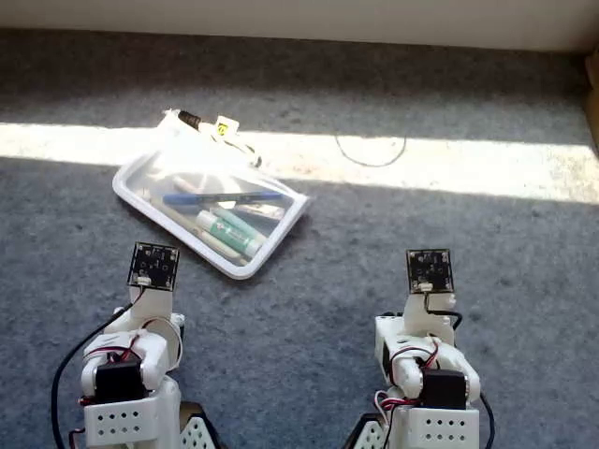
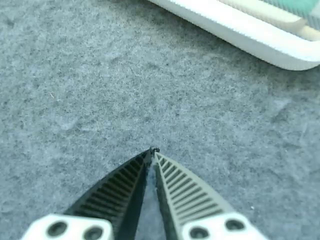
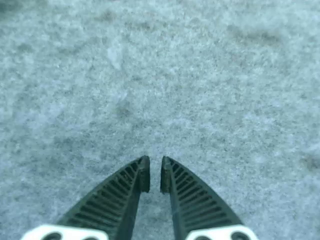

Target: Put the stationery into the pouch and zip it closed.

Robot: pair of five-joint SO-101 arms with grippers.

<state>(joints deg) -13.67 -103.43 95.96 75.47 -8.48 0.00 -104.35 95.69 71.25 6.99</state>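
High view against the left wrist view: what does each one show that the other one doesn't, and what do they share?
High view: the whole clear pouch with a blue pen and a green and white marker inside, a thin wire loop beyond it, and both arms, the left arm and the right arm. Left wrist view: the left gripper, its fingers shut with tips touching, holding nothing. Both: the grey carpet and the pouch's pale edge.
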